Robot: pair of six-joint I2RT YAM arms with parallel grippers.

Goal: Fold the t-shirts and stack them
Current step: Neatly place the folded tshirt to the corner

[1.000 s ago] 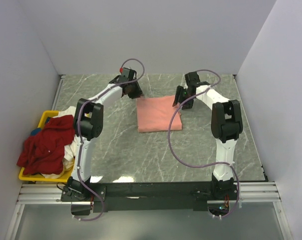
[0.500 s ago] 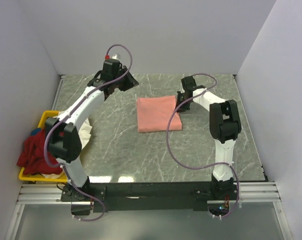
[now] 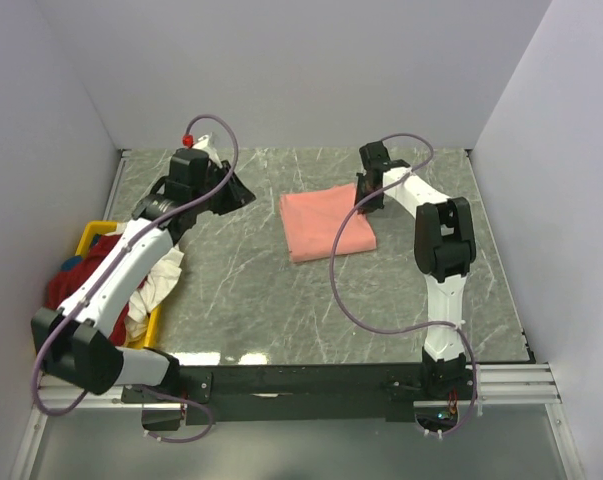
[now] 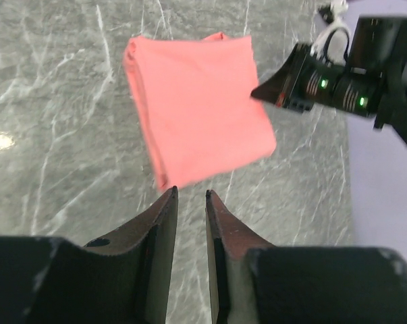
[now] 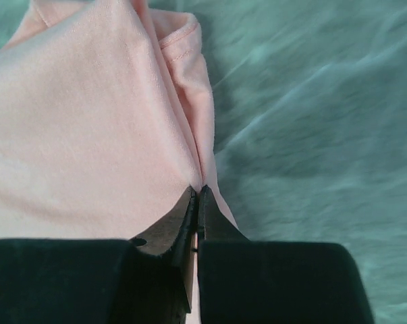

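salmon-pink shirt (image 3: 326, 222), right hand (image 5: 195, 192) pinching its edge, left hand (image 4: 190, 194) barely parted, empty, red shirt (image 3: 66, 289) half hidden

No readable text, labels, brands or numbers anywhere in these views.

The right tool (image 5: 196, 192) pinches the edge of a folded pink shirt (image 5: 88, 121), its two dark fingers (image 5: 169, 229) pressed together with a thin ridge of cloth caught between the tips. The shirt fills the upper left of the picture, a stitched hem (image 5: 183, 50) curling over at the top where the layers bunch and crease toward the grip. To the right lies the veined, grey-green desk (image 5: 311, 121), blurred; the cloth seems to rest on it, though the soft focus leaves that uncertain.
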